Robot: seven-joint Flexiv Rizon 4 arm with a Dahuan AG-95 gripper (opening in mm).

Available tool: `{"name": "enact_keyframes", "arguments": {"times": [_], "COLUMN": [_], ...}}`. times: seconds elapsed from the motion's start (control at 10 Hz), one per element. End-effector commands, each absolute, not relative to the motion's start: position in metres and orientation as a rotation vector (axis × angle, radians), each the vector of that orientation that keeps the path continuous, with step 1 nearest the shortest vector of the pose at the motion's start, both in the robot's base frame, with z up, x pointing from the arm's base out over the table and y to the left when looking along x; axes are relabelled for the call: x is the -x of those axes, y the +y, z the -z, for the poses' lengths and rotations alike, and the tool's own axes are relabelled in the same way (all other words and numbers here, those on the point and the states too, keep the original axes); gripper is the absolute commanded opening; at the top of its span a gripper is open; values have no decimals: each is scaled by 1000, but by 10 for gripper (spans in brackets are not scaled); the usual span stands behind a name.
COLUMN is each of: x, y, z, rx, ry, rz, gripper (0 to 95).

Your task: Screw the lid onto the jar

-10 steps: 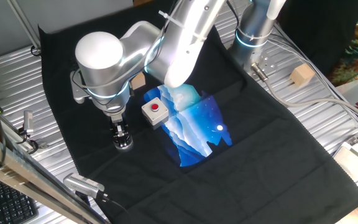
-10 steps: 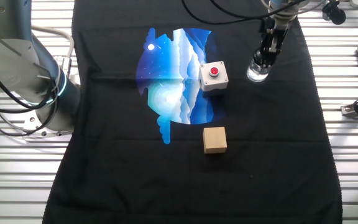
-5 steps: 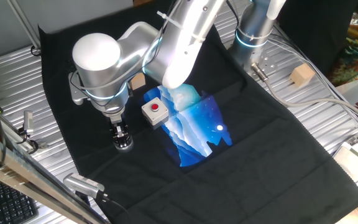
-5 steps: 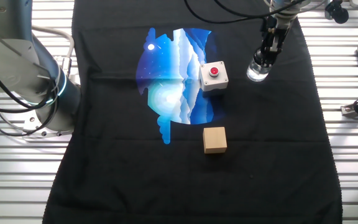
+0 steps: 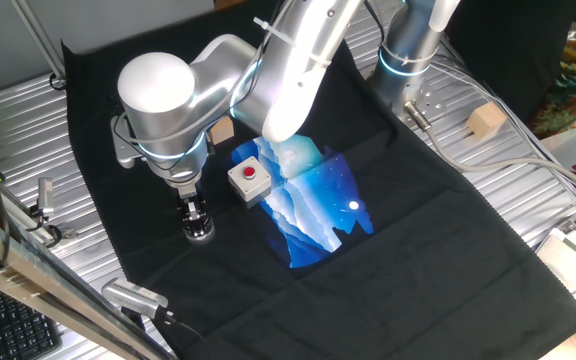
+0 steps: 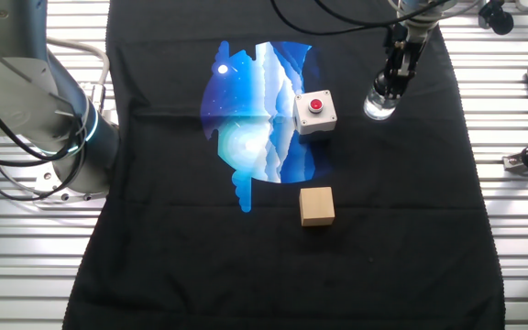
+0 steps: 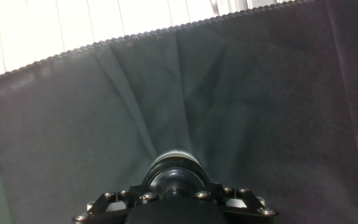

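The jar (image 6: 380, 106) stands upright on the black cloth (image 6: 374, 229) that covers the counter (image 6: 521, 229). It is near the cloth's edge and just beside the white box with a red button (image 6: 315, 113). The fingers (image 6: 393, 81) come straight down on top of the jar. In the hand view, a dark round lid (image 7: 176, 174) sits right under the fingers, on the jar.

The fingers look closed around the lid, but the grip is partly hidden, so I cannot tell for sure.

The jar is small and clear. I think it is light and hard, and its smooth side may be slippery. It could slide or spin on the soft cloth when the lid turns. The lid is stiff and round, so the best place to hold it is by its rim, on two opposite sides.

The jar's mouth points up. Its long way runs up and down, in line with the fingers. The lid lies flat on top, so it turns around that same line.

The tan wooden cube (image 6: 317, 205) is well apart from the jar.
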State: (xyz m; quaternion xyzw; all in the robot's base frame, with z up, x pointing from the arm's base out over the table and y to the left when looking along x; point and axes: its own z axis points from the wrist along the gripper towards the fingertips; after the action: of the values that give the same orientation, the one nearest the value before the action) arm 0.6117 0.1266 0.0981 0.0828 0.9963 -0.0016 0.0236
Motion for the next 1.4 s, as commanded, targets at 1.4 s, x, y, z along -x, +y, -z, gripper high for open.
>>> {"name": "enact_keyframes", "arguments": {"times": [1.4], "x": [-611], "y": [127], "z": [-99], "rx": [-230], "ry": [3085], "rz": [-3], "gripper": [0]}}
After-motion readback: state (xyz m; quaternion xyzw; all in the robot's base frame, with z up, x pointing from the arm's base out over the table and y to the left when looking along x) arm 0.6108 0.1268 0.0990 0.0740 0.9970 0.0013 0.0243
